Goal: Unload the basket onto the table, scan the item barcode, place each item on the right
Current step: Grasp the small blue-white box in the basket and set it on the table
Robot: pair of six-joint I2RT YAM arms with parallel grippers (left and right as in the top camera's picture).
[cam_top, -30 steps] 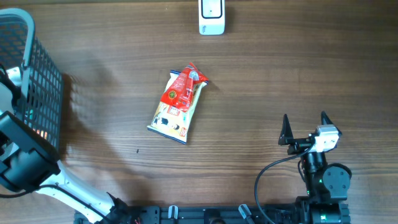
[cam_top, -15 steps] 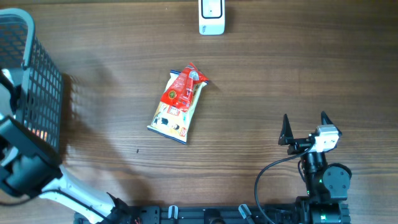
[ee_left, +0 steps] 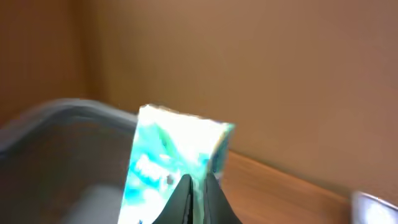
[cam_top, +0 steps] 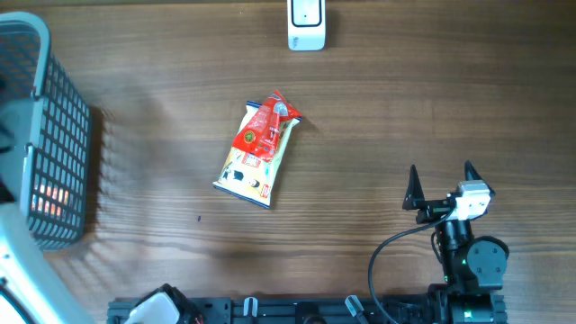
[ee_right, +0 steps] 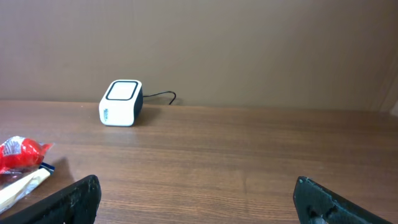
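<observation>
1. Your wooden table (cam_top: 378, 108) carries a grey mesh basket (cam_top: 63, 144) at its left edge.
2. A red-and-white packet (cam_top: 258, 148) lies mid-table, between the basket and your right gripper (cam_top: 440, 173), well apart from the white scanner (cam_top: 306, 25) at the far edge.
3. The right fingers stand spread wide, holding nothing.
4. Your left gripper (ee_left: 198, 185) pinches a blurred teal packet (ee_left: 174, 149), with the basket's rim behind it.

Overhead looks straight down on the whole table (cam_top: 405, 108). The right wrist camera sits low, facing across it to the scanner (ee_right: 121, 102), which overhead shares. The left wrist view is close, blurred, near the basket (ee_left: 56, 118)
</observation>
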